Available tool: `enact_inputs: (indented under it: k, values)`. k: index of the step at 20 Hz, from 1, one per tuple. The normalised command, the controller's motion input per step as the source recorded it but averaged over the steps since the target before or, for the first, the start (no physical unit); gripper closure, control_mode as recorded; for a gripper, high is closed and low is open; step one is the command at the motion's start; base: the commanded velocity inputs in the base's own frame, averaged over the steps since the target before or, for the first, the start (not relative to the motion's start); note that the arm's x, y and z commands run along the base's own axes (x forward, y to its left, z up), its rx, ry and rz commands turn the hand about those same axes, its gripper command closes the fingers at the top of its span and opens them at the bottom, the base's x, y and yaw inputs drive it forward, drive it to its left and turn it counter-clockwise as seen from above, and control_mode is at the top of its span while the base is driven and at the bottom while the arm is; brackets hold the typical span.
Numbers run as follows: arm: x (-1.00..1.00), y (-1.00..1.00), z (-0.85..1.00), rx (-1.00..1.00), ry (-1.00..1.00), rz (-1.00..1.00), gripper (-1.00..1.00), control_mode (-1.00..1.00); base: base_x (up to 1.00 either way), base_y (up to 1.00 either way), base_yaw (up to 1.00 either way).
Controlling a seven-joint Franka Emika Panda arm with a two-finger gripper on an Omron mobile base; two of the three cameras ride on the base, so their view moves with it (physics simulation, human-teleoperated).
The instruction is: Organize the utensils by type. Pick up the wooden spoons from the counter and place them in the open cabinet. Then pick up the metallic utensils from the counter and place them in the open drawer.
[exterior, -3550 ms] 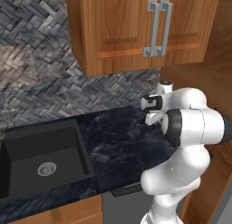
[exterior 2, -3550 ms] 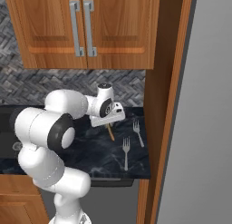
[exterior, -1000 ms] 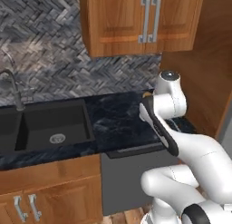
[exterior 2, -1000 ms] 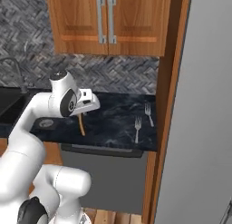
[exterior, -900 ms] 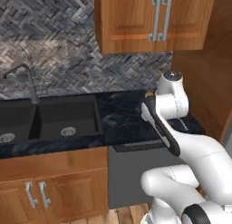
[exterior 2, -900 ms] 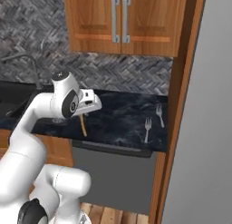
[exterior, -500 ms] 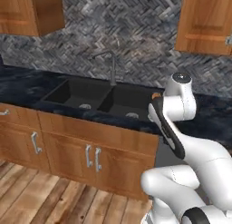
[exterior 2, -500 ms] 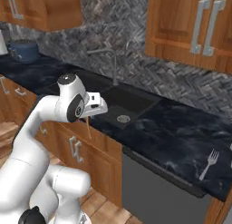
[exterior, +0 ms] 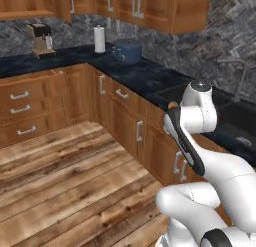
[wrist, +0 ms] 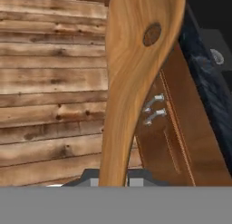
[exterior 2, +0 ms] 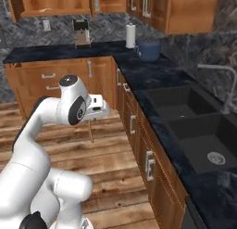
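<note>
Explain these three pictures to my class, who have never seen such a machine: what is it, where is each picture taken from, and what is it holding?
This is a computer-drawn kitchen. The white jointed machine is a robot arm on a base that can drive. Two pictures come from cameras on that base, one behind the arm on its left, one on its right. The third comes from a camera on the hand itself, looking along its gripper.

The gripper is shut on a wooden spoon, which hangs down from it over the wooden floor.

On the dark counter stand a coffee machine, a paper towel roll and a blue toaster. A black double sink with a tap is set into the counter.
</note>
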Motion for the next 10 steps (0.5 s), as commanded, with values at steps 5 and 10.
enact_inputs:
  k: [5,10]
  values:
    - [0.0,0.0,0.0,0.0,0.0,0.0,1.0,1.0,0.57,0.0,0.75]
    - [0.0,0.0,0.0,0.0,0.0,0.0,1.0,1.0,0.89,0.06,0.15]
